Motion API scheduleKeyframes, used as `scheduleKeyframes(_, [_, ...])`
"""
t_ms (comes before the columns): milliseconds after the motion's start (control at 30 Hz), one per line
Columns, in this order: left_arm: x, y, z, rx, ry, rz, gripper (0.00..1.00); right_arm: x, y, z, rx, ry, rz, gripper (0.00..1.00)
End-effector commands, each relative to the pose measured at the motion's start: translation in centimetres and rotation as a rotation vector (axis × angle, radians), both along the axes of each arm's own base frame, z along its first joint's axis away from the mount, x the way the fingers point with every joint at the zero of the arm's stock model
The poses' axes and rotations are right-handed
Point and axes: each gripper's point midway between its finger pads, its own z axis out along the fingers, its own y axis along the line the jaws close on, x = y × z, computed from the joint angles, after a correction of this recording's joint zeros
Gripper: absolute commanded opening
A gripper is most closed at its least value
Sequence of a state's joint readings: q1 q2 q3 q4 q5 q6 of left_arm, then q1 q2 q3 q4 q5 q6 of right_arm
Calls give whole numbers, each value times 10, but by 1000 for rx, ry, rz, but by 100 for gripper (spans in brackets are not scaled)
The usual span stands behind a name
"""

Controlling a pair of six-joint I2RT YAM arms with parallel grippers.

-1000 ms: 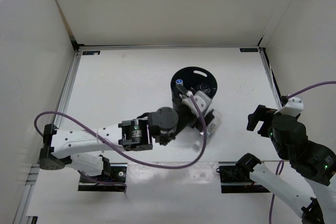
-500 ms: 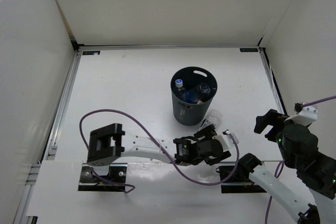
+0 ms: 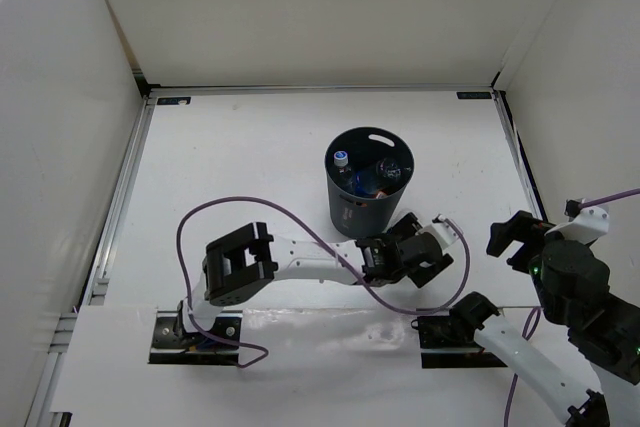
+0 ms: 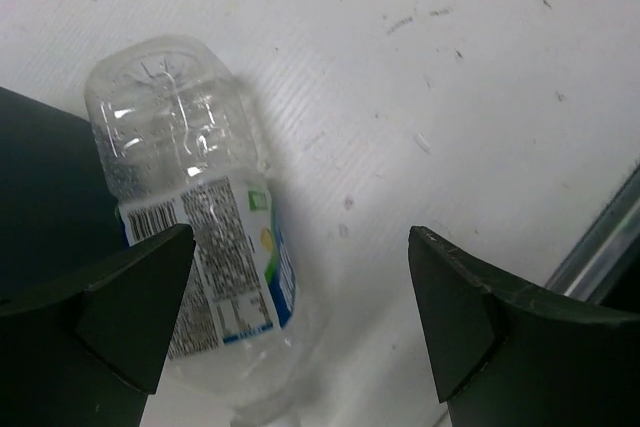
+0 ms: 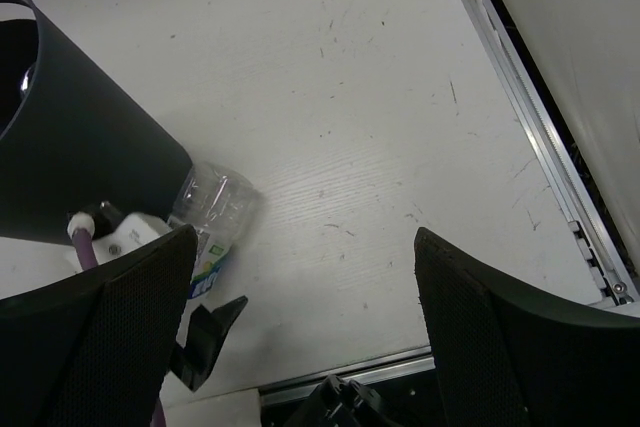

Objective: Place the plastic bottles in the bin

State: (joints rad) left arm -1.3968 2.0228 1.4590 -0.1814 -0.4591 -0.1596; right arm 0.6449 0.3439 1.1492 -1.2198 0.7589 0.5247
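One clear labelled bottle point(image 4: 205, 247) is not yet in the bin point(image 3: 370, 192). It lies on its side on the worktop point(image 4: 480, 77), tucked against the foot of the bin's wall, in the left half of the left wrist view. The top view hides it under the left arm point(image 3: 310, 265), which reaches round the bin's right side.

The left jaws stand wide and empty, with the bottle close by the left-hand finger point(image 4: 120, 297) rather than centred. Closing from here could catch the bottle on one side only and roll it away, or squeeze the thin plastic until it pops out. That finger also has little room beside the bin, so descending might strike the wall and shove or tip the bin, where at least two bottles point(image 3: 342, 159) already sit.

The right jaws, wide and empty, hang at the right edge of the top view on the right arm point(image 3: 562, 277), well apart.
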Motion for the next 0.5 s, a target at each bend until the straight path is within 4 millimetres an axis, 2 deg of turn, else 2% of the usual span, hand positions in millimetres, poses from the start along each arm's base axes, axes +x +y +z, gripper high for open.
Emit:
scheduleKeyframes(0, [23,-2,11,-49,52,53,99,0,-3,6,18,-28,-13,90])
scheduleKeyframes(133, [40,2,8,-67,93,100,99,0,-1,6,14,-29,4,90])
scheduleKeyframes(233, [48,4,-4,-48,140,117,99,0,-1,6,16,-29,8,90])
scheduleKeyframes(367, [48,1,-23,-39,227,109,99,0,-1,6,16,-28,8,90])
scheduleKeyframes(467, [49,1,-30,-44,272,116,99,1,0,5,13,-26,12,90])
